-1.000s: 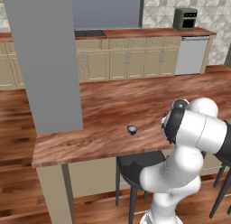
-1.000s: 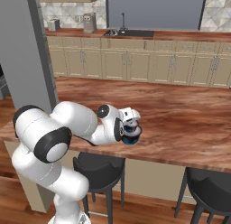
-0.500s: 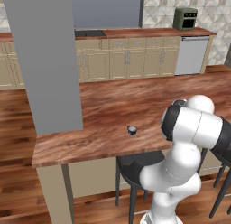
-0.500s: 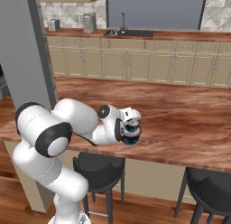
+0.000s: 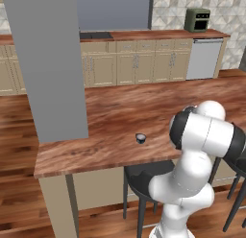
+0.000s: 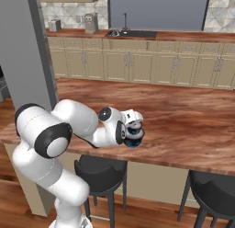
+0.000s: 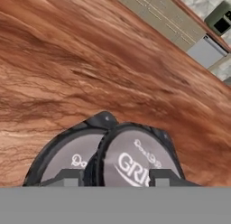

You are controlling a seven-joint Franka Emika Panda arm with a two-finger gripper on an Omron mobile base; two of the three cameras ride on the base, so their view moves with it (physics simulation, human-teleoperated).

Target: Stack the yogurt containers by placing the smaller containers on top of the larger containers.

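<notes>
On the reddish-brown wooden counter point(image 5: 120, 117), the left base view shows the tiniest dark cup with a whitish top point(image 5: 140, 138) standing alone near the front edge, left of the white arm's bulky elbow, which hides the hand.

From the right base view, the two-finger gripper point(image 6: 134, 136) sits low over the counter's front edge, pinched onto a dark blue yogurt cup point(image 6: 133, 139) between its jaws. The tiniest cup is hidden behind the arm here.

Seen from the hand view, two pale round lids overlap: a nearer, lettered middle-sized cup point(image 7: 137, 162) rests against the wider squat cup point(image 7: 67, 157) beneath, each dark fingertip point(image 7: 67, 178) touching the nearer cup.
</notes>
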